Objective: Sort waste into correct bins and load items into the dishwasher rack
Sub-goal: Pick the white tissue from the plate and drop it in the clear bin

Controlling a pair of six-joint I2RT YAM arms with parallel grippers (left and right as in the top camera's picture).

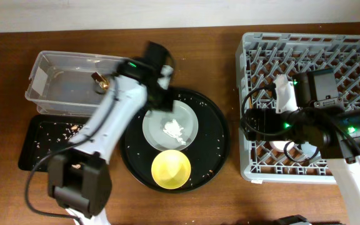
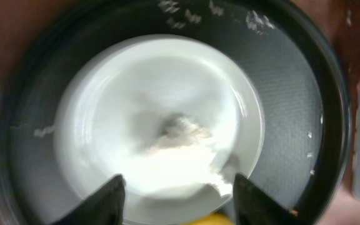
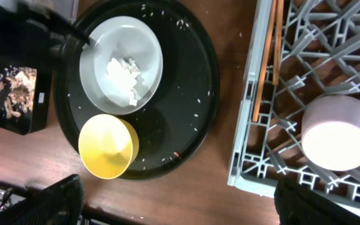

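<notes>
The pale grey-green plate (image 1: pixel 161 125) lies on the round black tray and carries the white paper wad (image 1: pixel 175 129). The yellow bowl (image 1: pixel 171 169) sits in front of it. My left gripper (image 1: pixel 161 100) is open and empty, low over the plate's far edge. In the left wrist view its fingers (image 2: pixel 180 200) straddle the plate (image 2: pixel 105 106) and the wad (image 2: pixel 183 132). My right gripper (image 1: pixel 264 128) hangs open and empty over the grey rack's (image 1: pixel 355 56) front left part. The pink cup (image 3: pixel 337 132) stands upside down in the rack (image 3: pixel 255 156). The light blue cup is hidden.
The clear tub (image 1: pixel 55 94) at the back left holds a gold-brown wrapper (image 1: pixel 100 79). The shallow black rectangular tray (image 1: pixel 27 150) in front of it holds food scraps (image 3: pixel 17 84). Crumbs dot the round black tray (image 1: pixel 214 134). Thin wooden sticks (image 3: pixel 267 56) lie in the rack.
</notes>
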